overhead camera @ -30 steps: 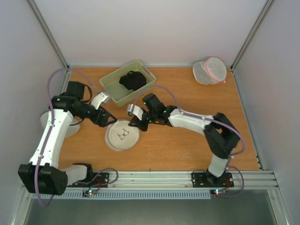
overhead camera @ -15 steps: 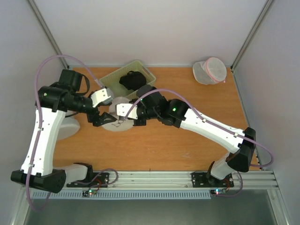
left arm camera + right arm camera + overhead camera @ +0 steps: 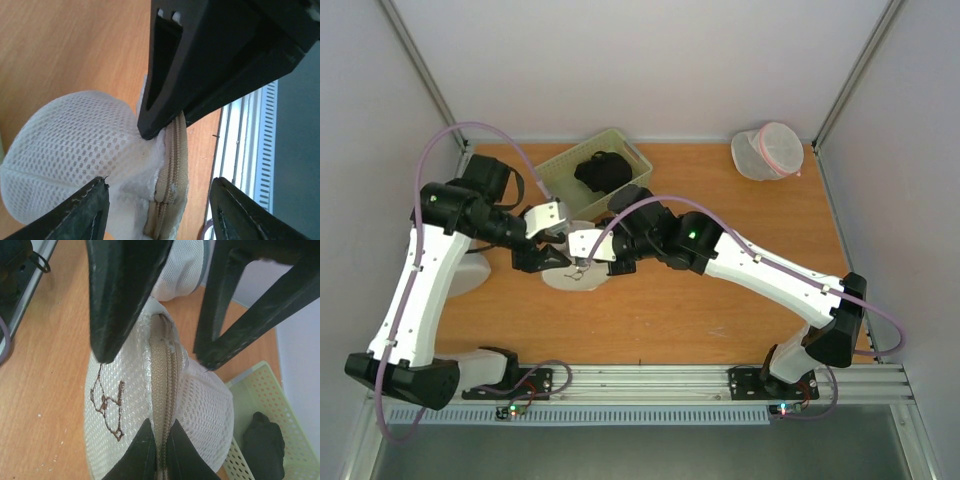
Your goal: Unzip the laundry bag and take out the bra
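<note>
Early stage: laundry bag [image 3: 582, 281] is held up mid-left above the counter [image 3: 720, 325] between both arms, zip [image 3: 162, 370] looks closed along its visible length, right end effector [image 3: 159, 429] pinched on the zip, left end effector [image 3: 159, 184] spread open astride the bag, bra not out.

Laundry bag [image 3: 572, 280] probably just before basket [image 3: 570, 150]
</note>
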Action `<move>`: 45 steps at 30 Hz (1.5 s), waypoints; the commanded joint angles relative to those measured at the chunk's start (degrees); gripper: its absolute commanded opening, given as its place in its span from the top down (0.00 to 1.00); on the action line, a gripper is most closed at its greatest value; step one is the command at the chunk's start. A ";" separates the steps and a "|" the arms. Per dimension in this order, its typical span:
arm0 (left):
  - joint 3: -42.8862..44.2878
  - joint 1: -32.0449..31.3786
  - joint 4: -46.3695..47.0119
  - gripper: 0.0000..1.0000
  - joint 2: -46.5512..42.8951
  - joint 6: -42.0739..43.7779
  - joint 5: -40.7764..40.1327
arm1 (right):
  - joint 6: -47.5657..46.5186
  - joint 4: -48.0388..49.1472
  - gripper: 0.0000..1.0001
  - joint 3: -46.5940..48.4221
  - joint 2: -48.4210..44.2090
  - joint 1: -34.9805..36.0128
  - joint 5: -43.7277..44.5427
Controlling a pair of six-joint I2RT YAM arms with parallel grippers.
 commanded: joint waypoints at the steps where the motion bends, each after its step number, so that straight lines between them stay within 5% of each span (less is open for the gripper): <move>1: -2.06 -0.56 0.70 0.50 -0.56 0.16 2.31 | -0.92 4.02 0.99 2.86 -1.09 0.39 -1.42; 7: -3.79 -0.63 2.27 0.65 -0.94 -2.05 1.85 | -0.97 5.54 0.99 2.86 -2.20 0.39 -3.87; 10: -3.86 -0.63 2.67 0.98 -1.42 -2.27 2.36 | -0.49 6.13 0.99 2.21 -2.37 0.32 -3.19; 13: -3.29 -0.66 6.07 0.99 -1.80 -6.99 2.25 | 5.00 10.03 0.95 0.13 -3.28 -1.90 -4.14; 15: -3.97 -0.61 11.54 0.99 -2.57 -14.40 0.50 | 12.97 16.70 0.52 -2.97 -4.81 -6.82 -8.35; 16: -4.60 -0.65 16.11 0.99 -3.16 -19.35 -1.17 | 17.92 20.71 0.21 -6.07 -6.47 -10.10 -12.85; 17: -4.99 -0.58 18.92 0.99 -3.59 -25.32 -2.48 | 24.28 26.22 0.05 -9.61 -8.14 -14.22 -18.72; 19: -4.67 -0.27 22.54 1.00 -3.81 -32.40 -3.49 | 38.30 41.62 0.01 -19.08 -11.30 -20.95 -29.46; 21: -3.38 0.01 25.10 0.99 -3.72 -39.92 -3.11 | 54.01 55.79 0.02 -27.74 -13.45 -24.04 -32.39; 26: -0.31 0.67 28.06 0.99 -3.17 -52.42 -0.15 | 74.17 77.70 0.02 -40.53 -12.85 -24.74 -35.38; 32: -0.49 0.81 28.51 0.99 -3.28 -53.46 2.56 | 77.61 86.93 0.02 -46.24 -10.10 -24.33 -34.15; 37: -0.27 1.08 28.80 0.99 -3.00 -53.49 3.01 | 81.19 92.01 0.11 -44.69 -5.57 -22.81 -37.27; 39: -0.13 1.19 28.89 0.99 -2.94 -53.49 3.79 | 82.87 93.51 0.26 -44.29 -3.77 -22.77 -38.51; 43: -0.98 1.69 28.74 0.99 -3.22 -53.49 3.32 | 82.60 94.07 0.85 -44.16 -3.56 -22.89 -39.11; 45: -2.39 2.08 28.46 0.99 -3.66 -53.27 2.05 | 78.34 87.55 0.99 -42.75 -5.02 -23.21 -38.90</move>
